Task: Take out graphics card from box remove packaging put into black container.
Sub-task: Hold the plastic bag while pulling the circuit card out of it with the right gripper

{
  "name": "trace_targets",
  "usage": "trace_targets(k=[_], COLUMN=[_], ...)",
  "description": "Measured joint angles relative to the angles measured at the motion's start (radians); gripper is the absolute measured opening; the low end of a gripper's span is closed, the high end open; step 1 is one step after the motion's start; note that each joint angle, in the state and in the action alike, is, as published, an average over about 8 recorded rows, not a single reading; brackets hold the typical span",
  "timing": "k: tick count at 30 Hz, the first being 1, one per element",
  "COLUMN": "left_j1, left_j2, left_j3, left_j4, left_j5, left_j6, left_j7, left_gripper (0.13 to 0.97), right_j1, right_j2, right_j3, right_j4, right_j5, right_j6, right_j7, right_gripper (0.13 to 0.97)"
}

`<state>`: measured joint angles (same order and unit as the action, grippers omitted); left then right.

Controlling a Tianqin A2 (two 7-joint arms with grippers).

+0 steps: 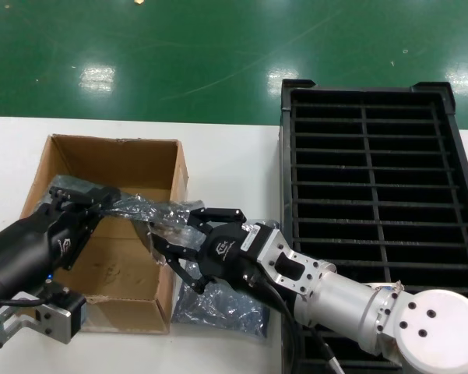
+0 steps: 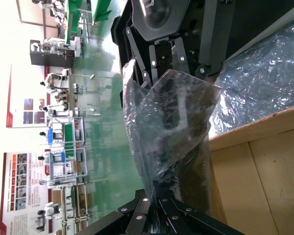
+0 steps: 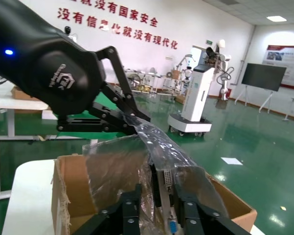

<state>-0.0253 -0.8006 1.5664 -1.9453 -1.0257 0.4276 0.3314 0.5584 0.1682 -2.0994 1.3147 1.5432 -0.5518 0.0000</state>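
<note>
1. The card (image 3: 165,188) is out of the bottom of the box (image 1: 109,234) but not yet unwrapped: it hangs over the box's right wall, inside the plastic bag (image 1: 144,210), which is stretched between the two grippers.
2. The left gripper (image 1: 93,204) reaches in over the box from the left, with its fingers pinched on one end of the bag.
3. The right gripper (image 1: 175,238) sits at the box's right wall, partly open around the other end. In its own wrist view the silver bracket with a blue port shows between its fingers, so they seem to stand apart around the card, though the crinkled film makes that hard to be sure of.
4. Done so far, as I judge it: the lift from the box is under way. Left to do: pull the bag off the card, then carry the card to the black tray (image 1: 374,117) and set it in a slot.
5. The tray stands just to the right of the box; every slot I can see is bare, so nothing has been placed yet.
6. A second crumpled bag (image 1: 218,308) lies on the white table (image 1: 234,164) between box and tray, under the right arm. I cannot tell if it is empty.
7. In the way: the box's right wall and raised flap sit just beside the right gripper, and the loose bag lies on the path toward the tray.
</note>
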Motion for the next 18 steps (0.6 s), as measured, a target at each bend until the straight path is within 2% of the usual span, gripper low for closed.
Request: trace_targets(k=[2, 14, 18], left_j1=[0.000, 0.000, 0.000], left_j2=[0.000, 0.000, 0.000], left_j3=[0.000, 0.000, 0.000], left_j4=[0.000, 0.000, 0.000], left_j5=[0.000, 0.000, 0.000], left_j6=[0.000, 0.000, 0.000], left_j7=[0.000, 0.000, 0.000], left_gripper=[0.140, 0.140, 0.140], right_j1=[0.004, 0.035, 0.036], right_j2=[-0.007, -0.063, -0.067], right_j3=[0.002, 0.015, 0.021], right_j4=[-0.010, -0.089, -0.088], right_j5=[0.000, 0.021, 0.034], right_j6=[0.005, 0.023, 0.018], right_j7=[0.006, 0.025, 0.017], right_gripper=[0.270, 0.289, 0.259])
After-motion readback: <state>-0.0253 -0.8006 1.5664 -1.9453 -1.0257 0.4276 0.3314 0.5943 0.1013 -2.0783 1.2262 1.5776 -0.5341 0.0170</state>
